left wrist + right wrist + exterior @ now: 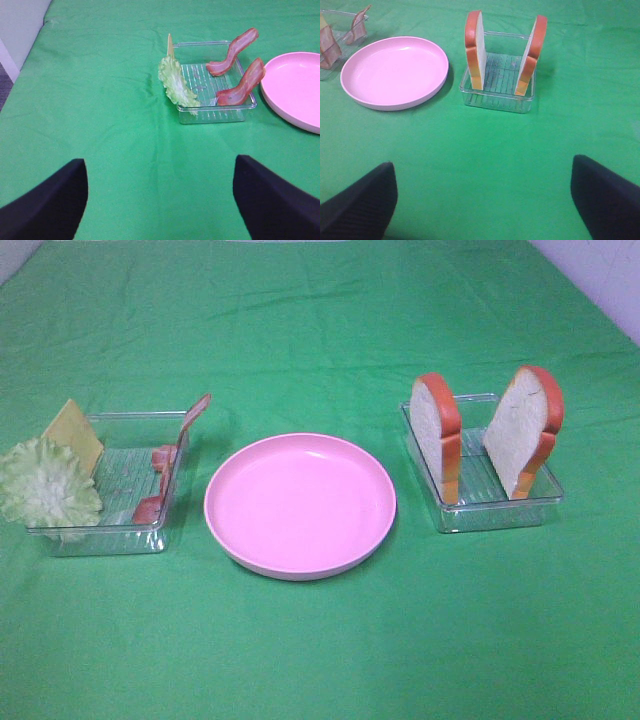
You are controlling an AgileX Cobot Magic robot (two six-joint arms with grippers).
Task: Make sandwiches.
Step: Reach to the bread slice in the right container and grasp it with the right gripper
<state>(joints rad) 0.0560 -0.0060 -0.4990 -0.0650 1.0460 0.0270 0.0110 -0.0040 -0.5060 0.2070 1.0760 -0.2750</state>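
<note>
The sandwich parts stand in two clear trays. Two bread slices (pixel 437 435) (pixel 522 435) lean upright in the right tray (pixel 497 508). The left tray (pixel 110 535) holds the lettuce (pixel 45 488), the cheese (pixel 75 435) and two bacon strips (pixel 192 420) (pixel 150 508). The pink plate (pixel 300 502) between them is bare. My left gripper (pixel 160 200) is open, well short of the lettuce (pixel 176 86) and bacon (pixel 242 85). The right gripper (pixel 485 200) is open too, well back from the bread (pixel 475 50) (pixel 532 52). Neither gripper shows in the exterior view.
A green cloth (pixel 320 330) covers the whole table. A pale wall or edge shows at the far right corner (pixel 600 275). In the left wrist view the cloth ends at a grey-white edge (pixel 20 30).
</note>
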